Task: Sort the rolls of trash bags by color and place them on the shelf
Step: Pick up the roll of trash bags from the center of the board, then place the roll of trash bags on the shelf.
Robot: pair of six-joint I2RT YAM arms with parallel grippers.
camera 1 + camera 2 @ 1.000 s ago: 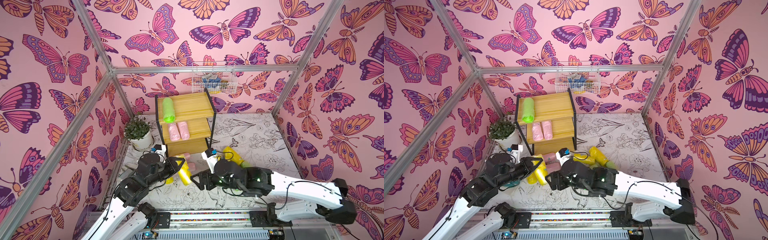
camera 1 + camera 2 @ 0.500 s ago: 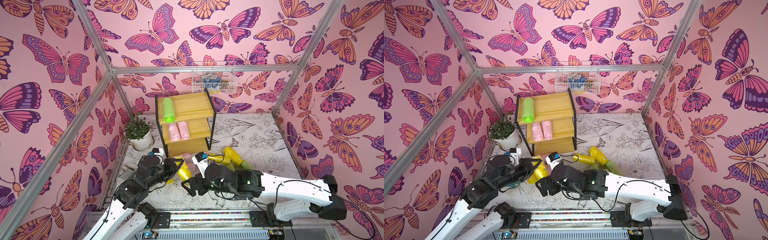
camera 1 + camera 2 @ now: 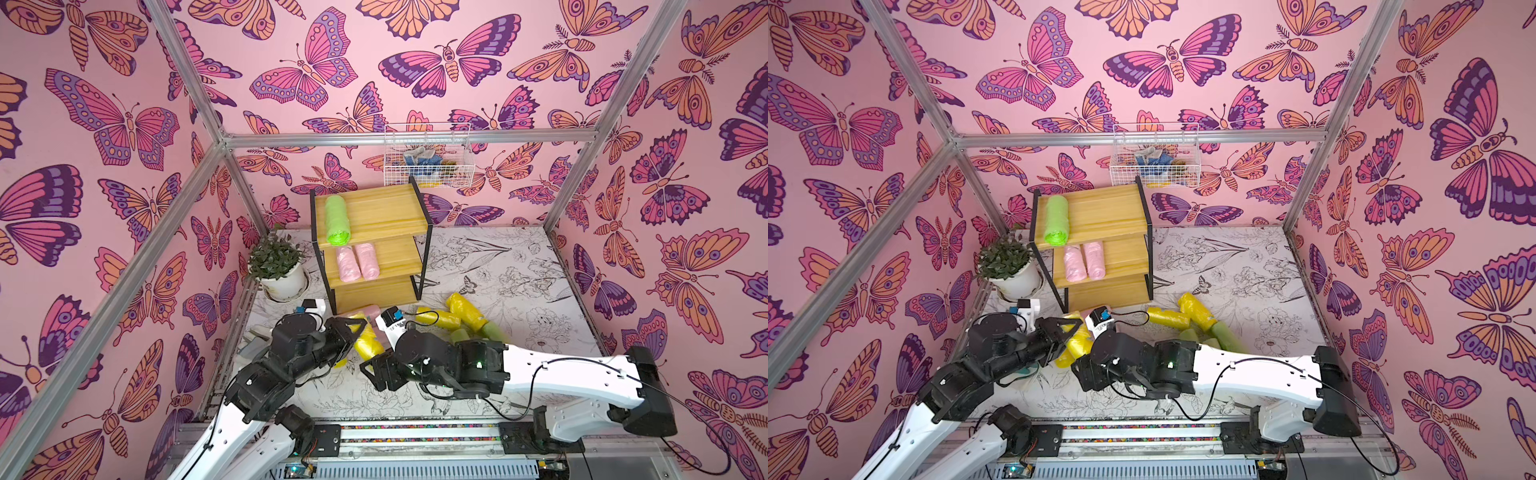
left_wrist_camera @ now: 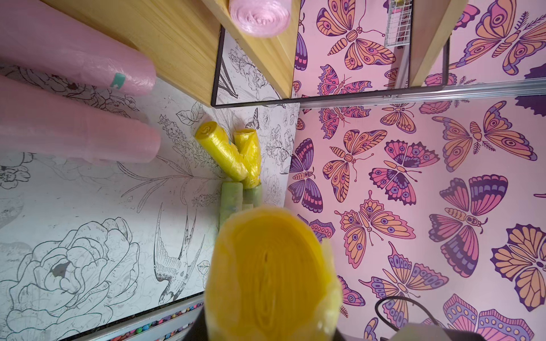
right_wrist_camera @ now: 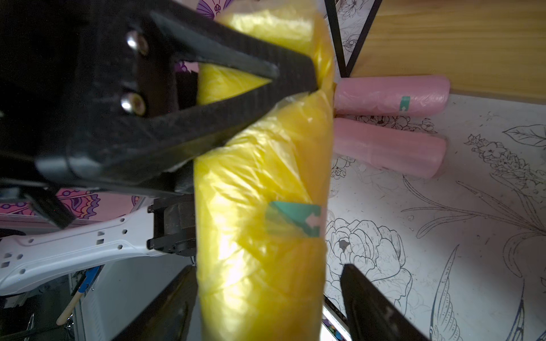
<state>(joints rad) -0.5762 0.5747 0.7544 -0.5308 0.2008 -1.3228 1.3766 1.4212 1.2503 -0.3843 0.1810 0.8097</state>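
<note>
I have the left gripper (image 5: 298, 79) pinched tight on the yellow roll (image 5: 260, 183) near one end, just in front of the shelf (image 3: 382, 208). The right gripper (image 5: 266, 295) straddles it lower down, jaws wide and not visibly pressing, probably to take it over.

Tight squeeze at the foot of the shelf (image 3: 382, 208).
Two pink rolls (image 5: 378, 97) hug its lowest board; surface (image 3: 498, 266) off to the right holds yellow and green ones.
</note>
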